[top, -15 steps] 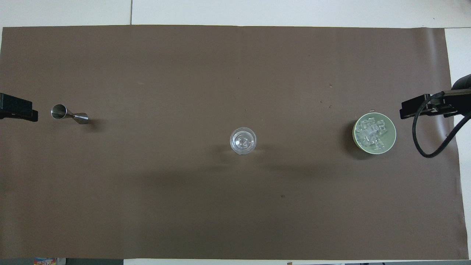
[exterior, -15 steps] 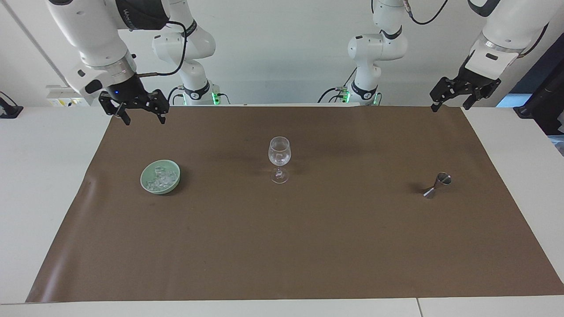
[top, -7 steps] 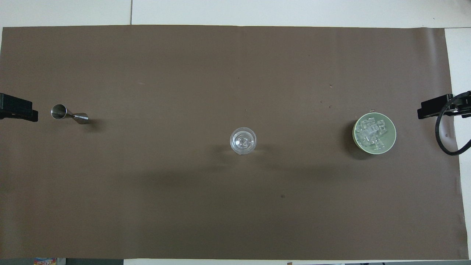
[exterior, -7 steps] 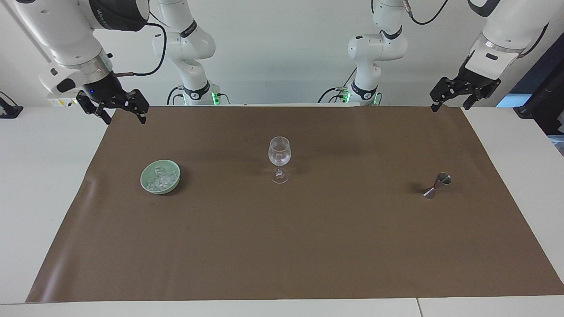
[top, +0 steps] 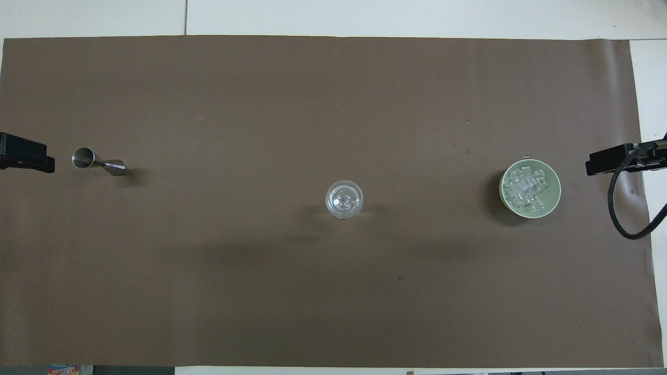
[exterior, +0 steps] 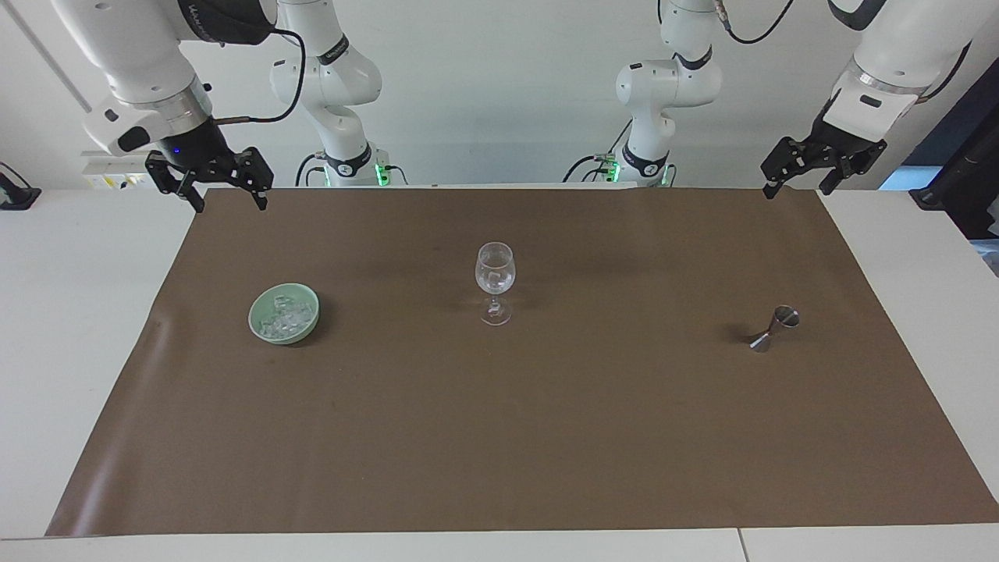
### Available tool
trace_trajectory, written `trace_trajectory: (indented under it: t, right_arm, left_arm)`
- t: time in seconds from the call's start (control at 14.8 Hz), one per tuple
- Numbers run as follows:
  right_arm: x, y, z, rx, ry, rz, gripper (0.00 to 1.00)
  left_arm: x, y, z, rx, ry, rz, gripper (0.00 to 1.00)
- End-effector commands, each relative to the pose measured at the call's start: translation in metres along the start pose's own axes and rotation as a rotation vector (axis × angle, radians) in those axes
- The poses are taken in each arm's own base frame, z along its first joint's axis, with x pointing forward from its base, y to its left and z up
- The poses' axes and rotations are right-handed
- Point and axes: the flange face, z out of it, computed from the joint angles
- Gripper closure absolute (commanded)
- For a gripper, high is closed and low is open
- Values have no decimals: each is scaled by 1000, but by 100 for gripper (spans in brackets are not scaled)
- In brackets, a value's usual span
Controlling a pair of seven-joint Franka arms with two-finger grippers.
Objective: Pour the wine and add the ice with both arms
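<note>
Two white arms stand at one long edge of a bench (exterior: 78,312) covered by a brown mat (exterior: 546,429). The right claw (exterior: 228,201), fingers spread and holding nothing, hangs high over the mat's short edge at the right arm's end, about midway along it; in the overhead view only its dark tip (top: 607,159) and a looping cable show at the frame's border. The left claw (exterior: 798,183), likewise spread and empty, hangs high over the mat's short edge at the left arm's end, about midway along it; the overhead view shows its tip (top: 23,156) at the frame's edge. The ice (exterior: 287,318) lies heaped as small clear cubes in a pale green bowl (exterior: 261,316), which stands on the mat below the right claw and about as far from the robots as it, well apart from its fingers. A stemmed glass (exterior: 495,269) stands upright near the mat's middle, between the two claws, with glassy pieces showing at its bottom from overhead (top: 344,199). A steel jigger (exterior: 773,328) lies tilted on the mat below the left claw, well apart from it and about as far from the robots.
</note>
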Motion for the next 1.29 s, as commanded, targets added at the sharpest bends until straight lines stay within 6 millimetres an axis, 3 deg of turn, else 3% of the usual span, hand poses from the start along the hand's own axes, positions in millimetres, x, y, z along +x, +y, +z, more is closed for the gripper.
trace_trajectory:
  t: [0.0, 0.41, 0.61, 0.74, 1.22]
  right_arm:
    - [-7, 2, 0, -10, 11, -25, 0]
    - [-7, -3, 2, 0, 0, 23, 0]
    - [-10, 2, 3, 3, -14, 34, 0]
    - [-16, 4, -7, -5, -13, 37, 0]
    - [-14, 5, -5, -3, -5, 40, 0]
  left_arm:
    - [-11, -2, 6, 10, -7, 11, 0]
    - [-11, -3, 10, 8, -7, 9, 0]
    - [-11, -3, 10, 8, -9, 9, 0]
    - [-11, -3, 9, 8, -4, 8, 0]
    - [-11, -4, 10, 8, -7, 6, 0]
